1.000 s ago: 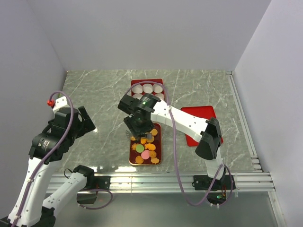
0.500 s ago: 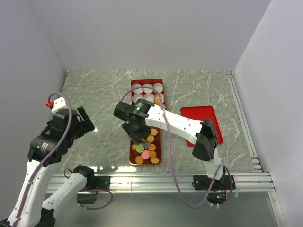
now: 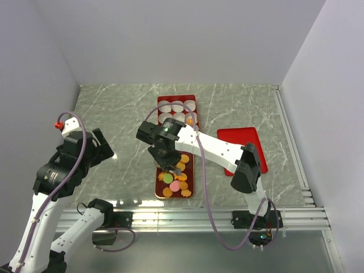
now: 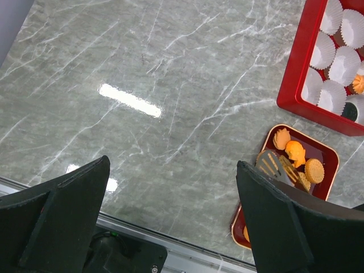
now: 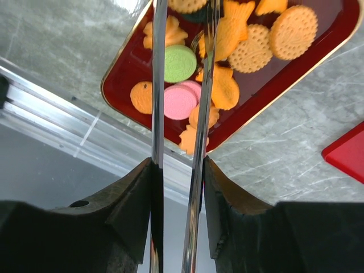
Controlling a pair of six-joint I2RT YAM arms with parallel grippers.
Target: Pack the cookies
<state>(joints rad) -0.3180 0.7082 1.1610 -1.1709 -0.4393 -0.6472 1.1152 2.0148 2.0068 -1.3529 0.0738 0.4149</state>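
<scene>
The cookies, mostly orange with a green and a pink one, lie in a small gold-rimmed red tray near the front edge. My right gripper hangs over that tray, shut on metal tongs whose two blades run between its fingers and stand a narrow gap apart. The tongs' slotted tips reach down among the orange cookies at the tray's far end. Over bare table at the left, my left gripper is wide open and empty.
A red box of white paper cups stands behind the tray; one cup holds an orange cookie. A flat red lid lies to the right. The aluminium rail runs along the near edge.
My right gripper has shifted slightly left and lower over the tray, and the tongs' blades have been squeezed closer together. The left arm has barely moved.
</scene>
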